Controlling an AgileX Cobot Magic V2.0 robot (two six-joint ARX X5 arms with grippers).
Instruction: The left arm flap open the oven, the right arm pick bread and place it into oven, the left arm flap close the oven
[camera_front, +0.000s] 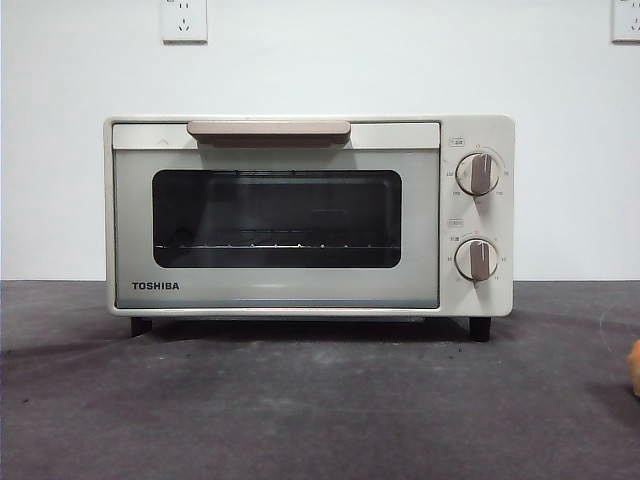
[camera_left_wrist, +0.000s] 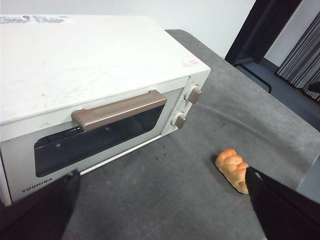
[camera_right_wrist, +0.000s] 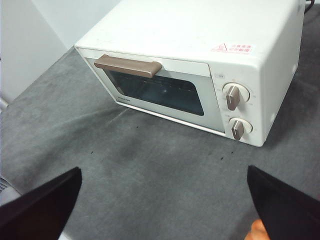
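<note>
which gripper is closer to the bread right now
Right. The bread lies just by the right gripper, at one open jaw. The left gripper, also open, sits farther back, the bread beyond one jaw.

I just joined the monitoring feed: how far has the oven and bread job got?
Nothing looks done. The oven door is shut. The bread lies on the table beside it, ungrasped. The left claw and right claw hang open and empty. Opening, loading and closing are all left.
</note>
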